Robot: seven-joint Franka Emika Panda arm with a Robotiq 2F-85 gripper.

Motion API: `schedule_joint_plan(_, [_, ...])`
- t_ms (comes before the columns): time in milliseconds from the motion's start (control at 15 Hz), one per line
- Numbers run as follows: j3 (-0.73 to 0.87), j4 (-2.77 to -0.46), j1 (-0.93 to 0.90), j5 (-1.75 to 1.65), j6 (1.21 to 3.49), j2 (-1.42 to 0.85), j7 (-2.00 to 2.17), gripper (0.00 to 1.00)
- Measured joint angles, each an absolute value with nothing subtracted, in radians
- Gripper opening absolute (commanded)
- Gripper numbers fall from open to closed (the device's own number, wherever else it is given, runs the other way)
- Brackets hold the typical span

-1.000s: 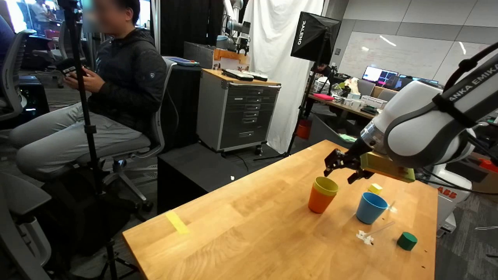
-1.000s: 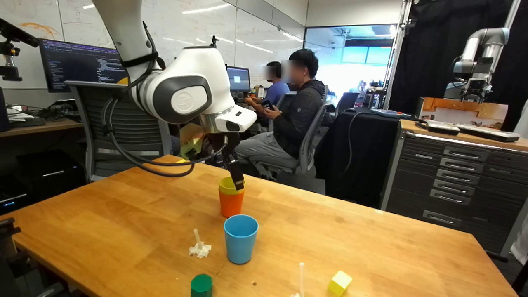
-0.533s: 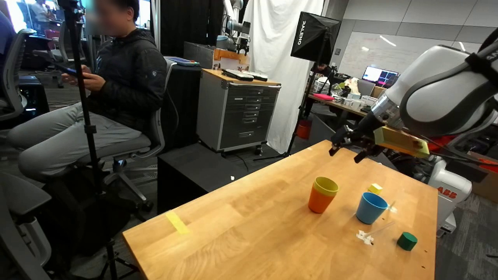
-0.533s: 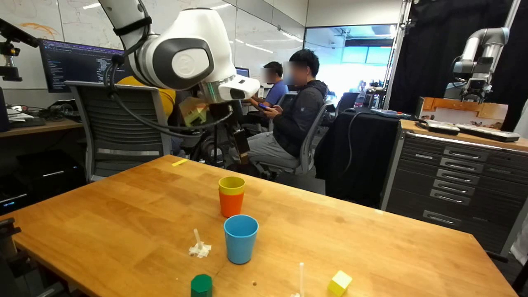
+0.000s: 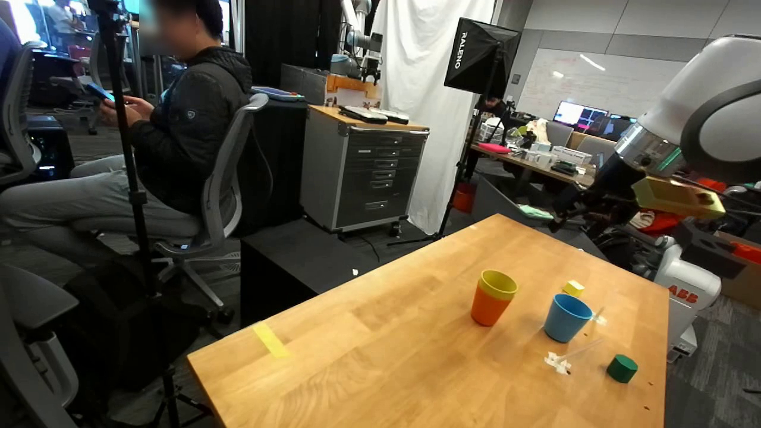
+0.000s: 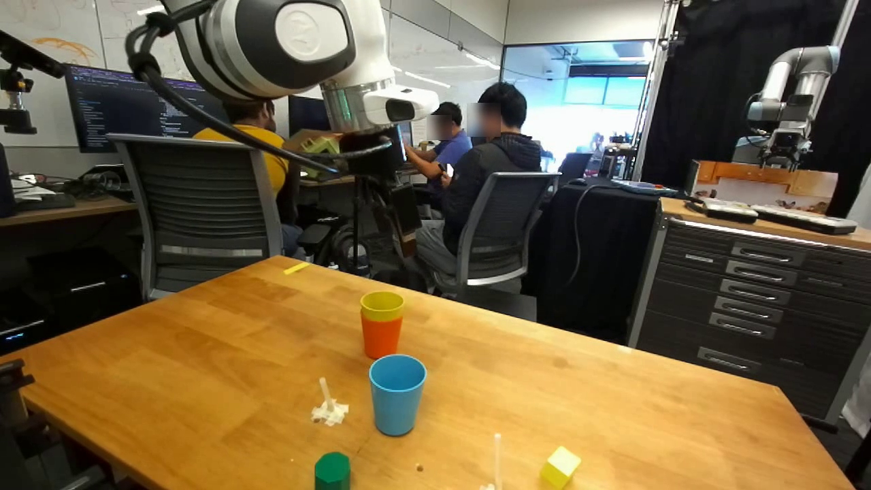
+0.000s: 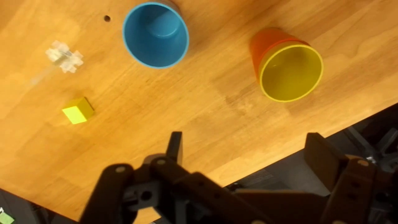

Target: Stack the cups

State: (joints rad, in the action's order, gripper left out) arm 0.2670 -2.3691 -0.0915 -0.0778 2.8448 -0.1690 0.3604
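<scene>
The yellow cup [image 5: 499,285] sits nested inside the red-orange cup [image 5: 489,309], both upright on the table; the same pair shows in an exterior view as the yellow cup [image 6: 382,306] over the red-orange cup [image 6: 381,337]. The light blue cup [image 5: 568,319] stands upright and alone beside them, also seen in an exterior view [image 6: 397,401]. In the wrist view the blue cup [image 7: 157,37] is at upper left and the yellow cup [image 7: 290,74] at upper right. My gripper [image 7: 244,134] is open and empty, high above the table's edge, apart from all cups.
A yellow cube [image 7: 78,110] and a dark green block [image 5: 622,368] lie on the table near the blue cup. Thin clear sticks taped to the table with white tape [image 6: 330,412] stand near the blue cup. A person sits beyond the table.
My gripper has risen and drawn back from the nested yellow and red-orange cups. The cups have not moved. The seated person has turned.
</scene>
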Motion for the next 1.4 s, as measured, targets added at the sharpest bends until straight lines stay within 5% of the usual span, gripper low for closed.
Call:
schedule_joint_plan(600, [0.241, -2.535, -0.037, -0.188, 2.874, -0.133, 0.347, 1.0])
schedule_joint_plan(1000, [0.092, -2.58, 0.054, 0.092, 2.892, -0.138, 0.016, 1.0])
schedule_joint_plan(1400, [0.114, -2.564, 0.133, 0.113, 2.927, -0.178, -0.027, 1.0])
